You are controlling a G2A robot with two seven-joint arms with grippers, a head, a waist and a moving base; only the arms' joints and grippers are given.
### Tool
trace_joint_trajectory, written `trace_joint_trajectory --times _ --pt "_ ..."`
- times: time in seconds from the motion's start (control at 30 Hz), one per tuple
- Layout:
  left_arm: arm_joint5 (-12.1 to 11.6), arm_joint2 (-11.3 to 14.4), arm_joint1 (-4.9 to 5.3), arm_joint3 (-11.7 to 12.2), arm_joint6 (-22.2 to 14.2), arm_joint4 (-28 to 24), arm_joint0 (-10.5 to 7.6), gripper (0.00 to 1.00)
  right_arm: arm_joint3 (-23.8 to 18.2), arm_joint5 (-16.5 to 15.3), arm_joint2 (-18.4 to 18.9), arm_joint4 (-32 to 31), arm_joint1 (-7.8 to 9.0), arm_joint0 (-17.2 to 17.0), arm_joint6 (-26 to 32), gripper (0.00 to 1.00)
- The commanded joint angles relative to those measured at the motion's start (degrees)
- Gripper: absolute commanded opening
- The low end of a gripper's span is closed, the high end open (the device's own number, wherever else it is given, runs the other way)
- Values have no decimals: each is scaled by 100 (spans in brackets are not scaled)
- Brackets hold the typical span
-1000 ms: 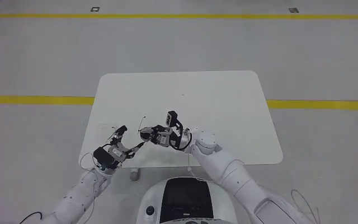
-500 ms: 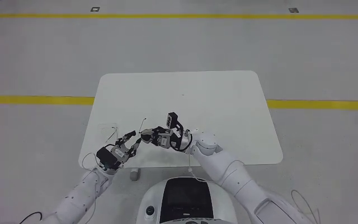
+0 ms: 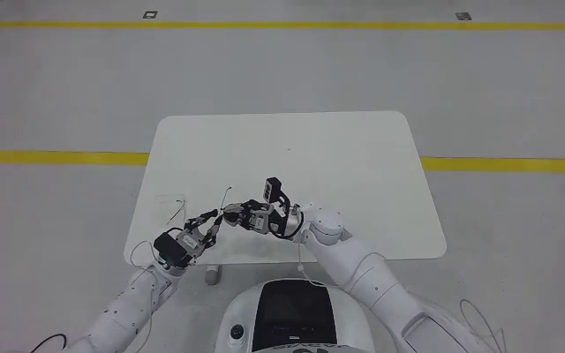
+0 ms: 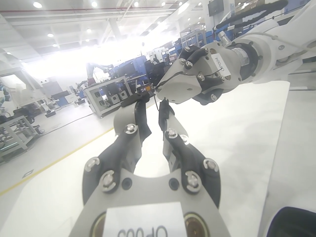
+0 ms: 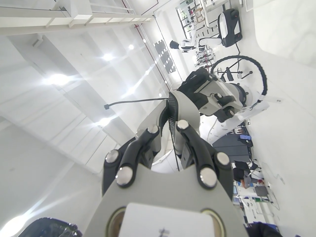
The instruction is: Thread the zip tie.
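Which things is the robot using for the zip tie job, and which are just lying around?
For the job:
- zip tie, pinched in the right gripper
- left gripper, nearly closed, with the strap between its fingers

Just lying about:
- small thin bits near the left edge of the white table, too small to tell what they are

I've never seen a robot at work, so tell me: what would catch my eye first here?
The meeting above the white table, near its front edge: the right fingers pinch a thin black zip tie, whose head end sticks out free. The left fingers are nearly closed, their tips close to the right ones.
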Motion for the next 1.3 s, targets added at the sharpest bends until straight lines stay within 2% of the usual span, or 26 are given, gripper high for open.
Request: trace_joint_trajectory --times 0.0,0.27,0.47,0.57,0.73,1.27 --pt "-3 -7 -1 -4 -7 9 3 12 -1 5 -5 -6 -1 5 -10 0" --pt "-21 -34 -7 -11 -22 45 18 7 29 36 -47 -12 -13 35 -18 0" --pt "-29 -53 -12 -16 -49 63 32 16 52 45 -62 -15 -17 49 -9 0" --pt "-35 -57 -16 -15 -64 74 35 13 61 52 -72 -21 -18 51 -4 0" --pt "-29 -70 -20 -19 -72 100 43 0 67 66 -85 -43 -19 60 -19 0" --pt "-51 -115 -19 -52 -101 222 72 0 98 35 -75 -26 -21 80 -18 0"
